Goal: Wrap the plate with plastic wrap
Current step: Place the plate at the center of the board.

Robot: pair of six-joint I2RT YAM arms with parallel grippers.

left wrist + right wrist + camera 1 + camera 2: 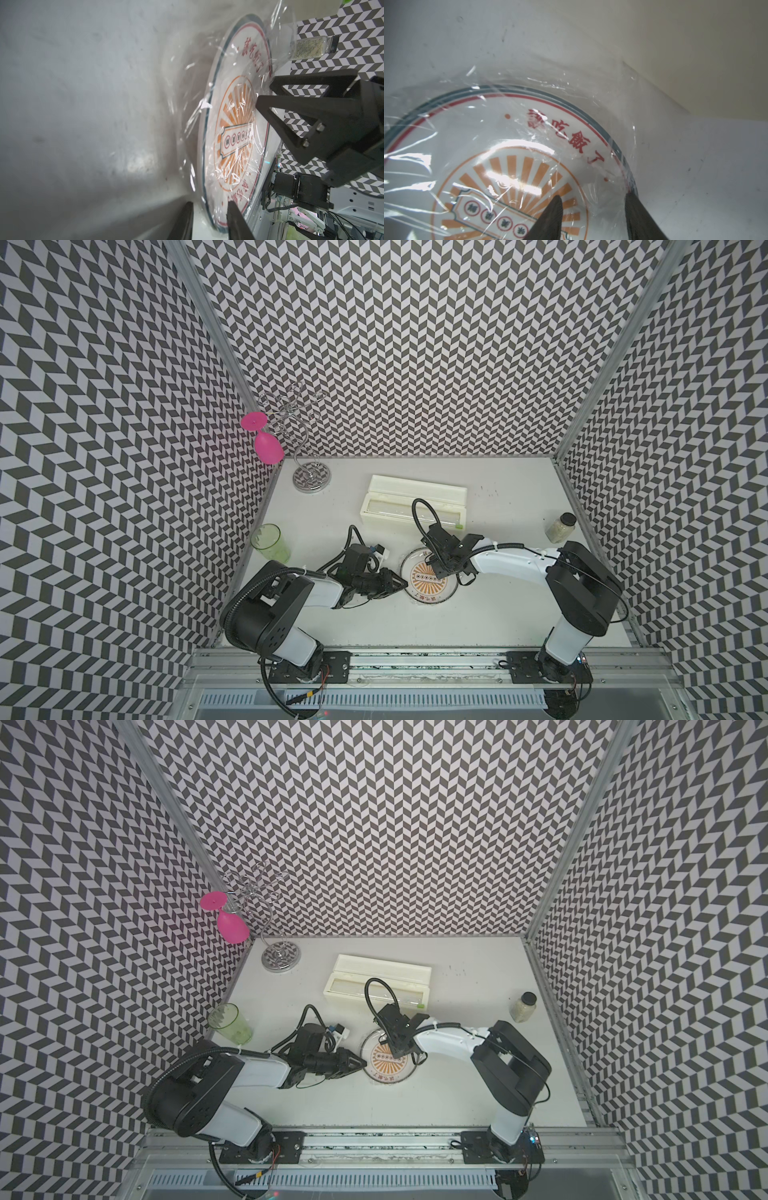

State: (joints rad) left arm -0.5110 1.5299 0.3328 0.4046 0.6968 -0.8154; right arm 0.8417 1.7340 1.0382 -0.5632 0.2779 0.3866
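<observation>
A white table (498,614) fills the scene, with the left arm (270,614) and right arm (582,593) reaching inward over its middle. Behind them lies a long cream dispenser box (415,489). Just in front of the box, flat on the table between the arms, sits the plate (424,593), round and white with an orange sunburst and red characters. The plastic wrap (571,81), clear and crinkled, covers the plate's face and spills past its rim. The right gripper (593,196) has parted fingers, one tip on the sunburst and one at the rim. The left gripper (209,204) has narrowly parted fingers astride the plate's edge.
</observation>
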